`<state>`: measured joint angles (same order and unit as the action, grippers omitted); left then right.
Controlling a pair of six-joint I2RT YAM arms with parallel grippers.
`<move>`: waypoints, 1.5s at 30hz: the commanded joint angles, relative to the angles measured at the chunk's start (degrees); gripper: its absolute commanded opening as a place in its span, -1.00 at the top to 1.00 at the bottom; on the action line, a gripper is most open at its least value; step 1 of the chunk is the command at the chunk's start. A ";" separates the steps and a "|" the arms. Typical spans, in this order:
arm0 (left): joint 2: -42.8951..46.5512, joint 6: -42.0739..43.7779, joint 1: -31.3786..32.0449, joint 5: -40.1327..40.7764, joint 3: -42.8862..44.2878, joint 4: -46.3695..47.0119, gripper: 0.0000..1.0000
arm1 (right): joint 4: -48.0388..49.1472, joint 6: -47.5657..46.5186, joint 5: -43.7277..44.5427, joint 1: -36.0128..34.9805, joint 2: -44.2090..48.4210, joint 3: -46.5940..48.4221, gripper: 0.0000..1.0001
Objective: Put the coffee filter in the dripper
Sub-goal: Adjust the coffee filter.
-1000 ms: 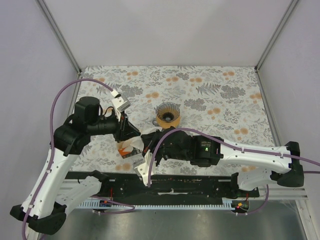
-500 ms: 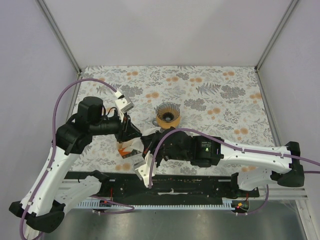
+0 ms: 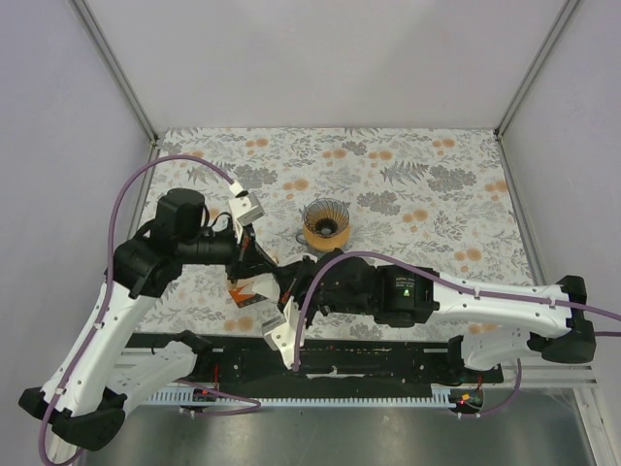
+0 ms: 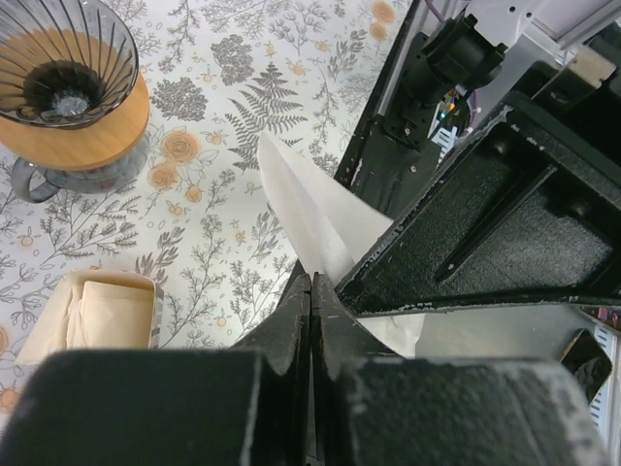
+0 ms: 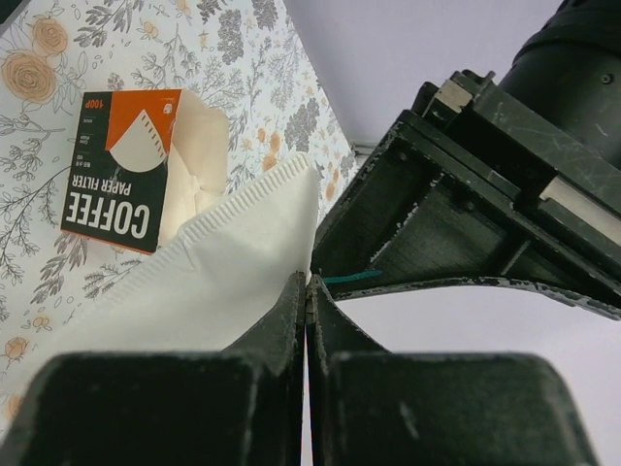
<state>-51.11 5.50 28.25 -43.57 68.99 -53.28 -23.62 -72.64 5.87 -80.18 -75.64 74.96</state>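
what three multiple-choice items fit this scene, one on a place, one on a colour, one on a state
1. Where is the dripper?
A. standing on the table, near its middle
B. hanging off the table's edge
C. lifted in the air

2. What colour is the carton around its white cone picture?
A. green
B. orange
C. blue

3. What state is the coffee filter in?
A. seated in the dripper
B. lying flat on the table
C. pinched by the shut left fingers and the shut right fingers

Answers:
1 A: the top view shows it upright on the table.
2 B: the right wrist view shows orange beside the black COFFEE panel.
3 C: each wrist view shows closed fingers with white paper between them.
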 commanded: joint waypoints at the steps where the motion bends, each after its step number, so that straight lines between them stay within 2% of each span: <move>1: 0.05 1.53 1.02 -6.10 1.14 -2.18 0.96 | 0.68 -3.82 2.48 0.55 2.16 0.63 1.00; 3: -0.39 1.62 1.02 0.38 2.19 -1.49 0.96 | 0.76 -3.65 2.83 0.55 2.68 -0.07 1.00; 6: -1.27 1.79 1.02 15.94 4.83 0.80 0.96 | 0.85 -2.77 2.75 0.55 3.30 -0.86 1.00; 10: -1.44 1.36 1.02 14.92 8.08 3.96 0.96 | 1.29 -2.16 2.83 0.55 3.04 -1.31 1.00; 17: -1.62 4.08 1.10 23.70 9.23 3.35 0.96 | 1.99 -1.10 4.77 1.34 4.00 -4.03 1.00; 21: -0.92 9.25 1.02 28.18 8.62 4.85 0.96 | 3.05 0.31 3.80 2.05 4.53 -4.91 1.00; 25: -1.88 9.89 1.02 23.55 9.14 2.22 0.96 | 4.54 -0.65 3.53 2.40 3.31 -4.82 1.00; 30: -2.68 4.88 1.02 16.78 6.07 -0.16 0.95 | 4.72 -1.62 2.84 2.31 1.37 -3.15 1.00; 33: -3.03 3.12 1.02 16.41 6.07 0.72 0.69 | 4.72 -2.77 1.43 2.31 1.19 -2.71 1.00; 38: -3.90 3.55 1.02 14.14 4.58 0.28 0.39 | 4.63 -3.74 0.72 1.61 0.49 -1.83 1.00; 45: -5.31 9.79 1.19 16.67 3.87 -3.76 0.18 | 4.37 -4.09 1.34 1.34 0.05 -1.48 1.00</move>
<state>-56.18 11.27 29.34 -27.22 73.47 -55.02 -20.36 -73.19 7.60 -78.54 -75.24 70.35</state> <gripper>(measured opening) 0.382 0.006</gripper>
